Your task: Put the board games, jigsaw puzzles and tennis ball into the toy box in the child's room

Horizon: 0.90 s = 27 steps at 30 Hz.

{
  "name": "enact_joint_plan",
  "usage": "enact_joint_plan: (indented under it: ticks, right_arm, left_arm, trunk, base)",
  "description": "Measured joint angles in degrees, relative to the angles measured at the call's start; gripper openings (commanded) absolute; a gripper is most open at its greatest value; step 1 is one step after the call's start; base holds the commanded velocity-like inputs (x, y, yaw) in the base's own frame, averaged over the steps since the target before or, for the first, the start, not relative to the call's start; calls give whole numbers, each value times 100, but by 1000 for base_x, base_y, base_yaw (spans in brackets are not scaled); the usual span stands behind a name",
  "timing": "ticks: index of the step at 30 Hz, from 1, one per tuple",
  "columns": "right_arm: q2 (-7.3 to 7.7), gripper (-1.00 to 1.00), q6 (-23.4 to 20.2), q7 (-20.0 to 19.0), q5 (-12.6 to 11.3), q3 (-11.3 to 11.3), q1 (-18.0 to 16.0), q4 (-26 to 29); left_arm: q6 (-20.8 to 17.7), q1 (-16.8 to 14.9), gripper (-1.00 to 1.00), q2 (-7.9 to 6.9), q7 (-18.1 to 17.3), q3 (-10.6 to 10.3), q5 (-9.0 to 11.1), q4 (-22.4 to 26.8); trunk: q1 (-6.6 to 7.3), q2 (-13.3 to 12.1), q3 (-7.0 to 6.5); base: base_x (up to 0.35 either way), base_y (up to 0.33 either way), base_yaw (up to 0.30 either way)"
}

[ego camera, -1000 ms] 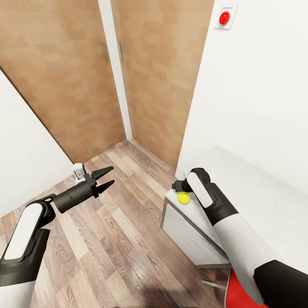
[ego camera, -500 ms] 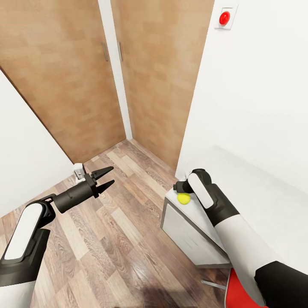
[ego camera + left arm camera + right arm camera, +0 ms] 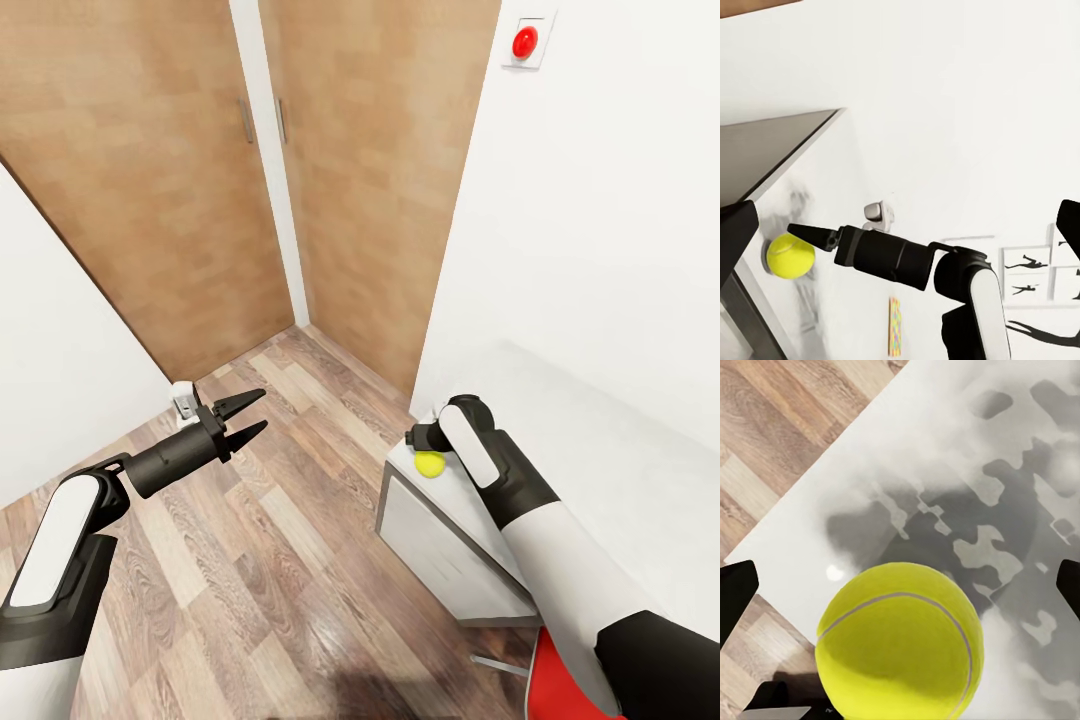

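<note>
The yellow-green tennis ball [image 3: 430,465] lies at the corner of the pale mottled table [image 3: 600,450]. My right arm bends down over it, and its wrist covers the gripper in the head view. In the right wrist view my right gripper [image 3: 902,589] is open, with the tennis ball [image 3: 900,641] between its spread fingers and touching neither. The left wrist view shows a black finger [image 3: 814,235] just above the ball [image 3: 790,253], and a thin multicolour jigsaw puzzle [image 3: 894,341] seen edge-on farther along the table. My left gripper [image 3: 243,416] hangs open over the floor, holding nothing.
Wooden doors [image 3: 150,180] and white walls close in the corner ahead. The table's cabinet side [image 3: 440,550] drops to the wood-plank floor [image 3: 280,560]. A red chair seat [image 3: 560,680] is by my right arm. A small white device [image 3: 184,398] sits near the left gripper.
My right wrist has sunk slightly over the tennis ball. The left arm and the ball have not moved.
</note>
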<state>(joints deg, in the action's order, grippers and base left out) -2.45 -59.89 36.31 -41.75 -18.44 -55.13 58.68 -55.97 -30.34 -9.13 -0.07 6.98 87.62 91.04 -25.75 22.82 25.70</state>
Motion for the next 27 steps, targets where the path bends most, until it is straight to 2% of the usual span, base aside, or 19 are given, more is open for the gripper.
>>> enact_joint_plan:
  ticks: [27]
  right_arm:
    - [-38, 100, 0, 0, -14, -2, 105, -9]
  left_arm:
    - [0, -3, 100, 0, -1, 0, 4, 0]
  trunk:
    - [0, 0, 0]
  base:
    - [0, 0, 0]
